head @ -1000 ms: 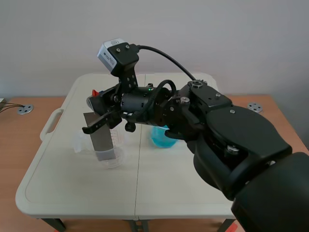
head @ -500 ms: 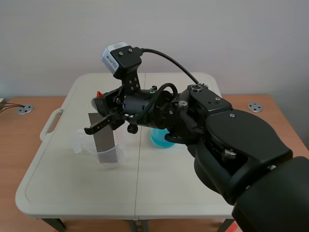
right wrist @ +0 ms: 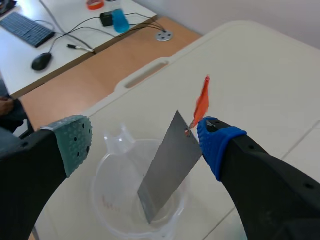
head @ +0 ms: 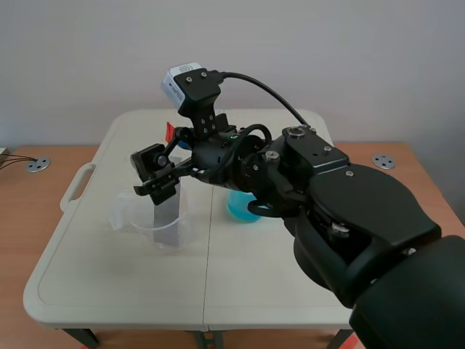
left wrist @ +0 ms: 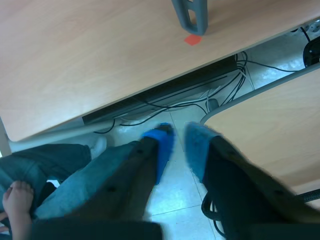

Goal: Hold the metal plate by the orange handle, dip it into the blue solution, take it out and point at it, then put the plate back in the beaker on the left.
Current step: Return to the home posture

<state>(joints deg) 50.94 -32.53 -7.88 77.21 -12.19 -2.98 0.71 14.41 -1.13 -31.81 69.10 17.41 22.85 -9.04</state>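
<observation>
The grey metal plate (right wrist: 167,167) stands tilted inside the clear beaker (right wrist: 120,210), its orange handle (right wrist: 202,102) sticking up free. My right gripper (right wrist: 145,145) is open around the plate's top, and its blue pad (right wrist: 217,145) is close to the plate's upper corner. In the scene view the right gripper (head: 155,177) hangs over the clear beaker (head: 138,218), with the plate (head: 166,209) below it and the orange handle (head: 168,132) behind. The beaker of blue solution (head: 243,207) stands to the right. My left gripper (left wrist: 178,150) points at the floor, its pads slightly apart with nothing between them.
The white folding table (head: 94,269) carries both beakers. A wooden desk (left wrist: 75,60) and cables (left wrist: 225,95) lie ahead of the left gripper, and a person's legs and bare hand (left wrist: 17,197) are beside it. A keyboard (right wrist: 22,27) and mouse (right wrist: 41,61) lie on a far desk.
My right gripper has opened and let go of the plate, which now stands lower in the clear beaker. The gripper has sunk slightly and shifted right.
</observation>
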